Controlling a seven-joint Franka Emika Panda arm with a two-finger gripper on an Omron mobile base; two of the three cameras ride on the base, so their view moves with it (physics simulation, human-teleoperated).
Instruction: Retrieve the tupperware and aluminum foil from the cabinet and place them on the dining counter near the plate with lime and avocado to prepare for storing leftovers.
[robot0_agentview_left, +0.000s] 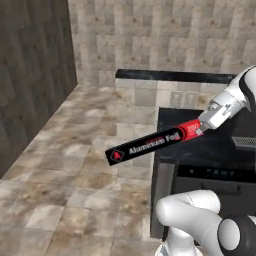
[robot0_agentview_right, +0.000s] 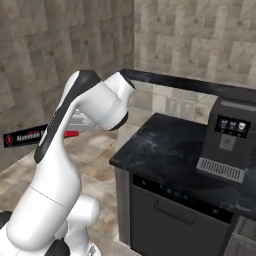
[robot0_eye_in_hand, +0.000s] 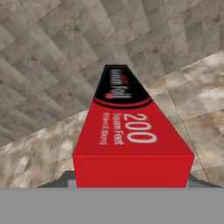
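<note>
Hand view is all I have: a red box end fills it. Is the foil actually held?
Observer: Yes. The gripper jaws clamp the red end of the aluminum foil, which sticks out level over the floor.
Operator: Anything near the arm?
Observer: A black marble counter with a dark coffee machine on it.
Operator: Is the box over that counter?
Observer: No, it points away from it, over the tiled floor.

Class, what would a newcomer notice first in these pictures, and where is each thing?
The aluminum foil box, black with a red end, juts out over the stone floor, held at its red end by the gripper. On the black worktop to the arm's right stands a dark coffee machine.
</note>
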